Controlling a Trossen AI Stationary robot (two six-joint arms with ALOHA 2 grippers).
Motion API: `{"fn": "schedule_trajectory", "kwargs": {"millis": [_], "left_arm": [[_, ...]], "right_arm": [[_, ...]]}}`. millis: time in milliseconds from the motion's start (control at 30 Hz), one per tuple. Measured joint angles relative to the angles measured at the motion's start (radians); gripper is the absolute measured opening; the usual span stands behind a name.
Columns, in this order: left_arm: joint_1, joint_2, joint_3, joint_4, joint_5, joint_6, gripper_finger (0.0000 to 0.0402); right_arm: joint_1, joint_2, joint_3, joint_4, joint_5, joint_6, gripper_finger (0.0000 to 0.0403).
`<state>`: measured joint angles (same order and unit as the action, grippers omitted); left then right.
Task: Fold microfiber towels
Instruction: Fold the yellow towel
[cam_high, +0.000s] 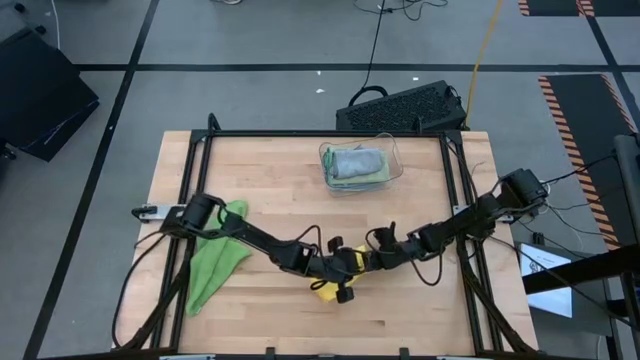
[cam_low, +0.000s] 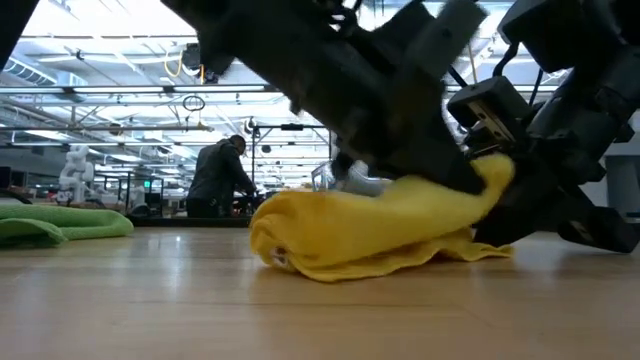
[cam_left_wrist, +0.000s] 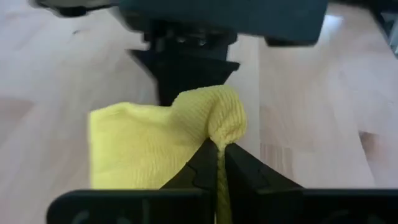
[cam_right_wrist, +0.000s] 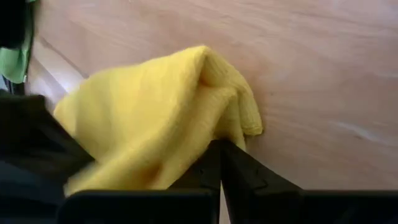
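Two hands, left hand (cam_high: 338, 268) and right hand (cam_high: 362, 258), pinching yellow towel (cam_low: 380, 232), wooden table (cam_high: 290, 195), hall behind.

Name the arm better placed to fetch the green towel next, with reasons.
Left, probably. The green towel lies on the left side beside the left arm's base. Both the left gripper and right gripper are shut on the yellow towel.

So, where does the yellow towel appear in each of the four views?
High view: yellow towel low in the middle, between both grippers.
Low view: yellow towel in the centre, lying bunched on the table.
Left wrist view: yellow towel in the centre, pinched by the left gripper.
Right wrist view: yellow towel in the centre, pinched by the right gripper.
Shared landmark: the wooden table.
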<state>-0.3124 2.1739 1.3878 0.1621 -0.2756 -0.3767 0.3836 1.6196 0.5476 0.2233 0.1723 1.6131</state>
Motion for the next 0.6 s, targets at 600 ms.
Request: {"fn": "schedule_trajectory", "kwargs": {"millis": [600], "left_arm": [[0.012, 0.042, 0.0, 0.019, -0.048, 0.009, 0.0174]], "right_arm": [[-0.023, -0.25, -0.005, -0.274, 0.015, -0.01, 0.0077]]}}
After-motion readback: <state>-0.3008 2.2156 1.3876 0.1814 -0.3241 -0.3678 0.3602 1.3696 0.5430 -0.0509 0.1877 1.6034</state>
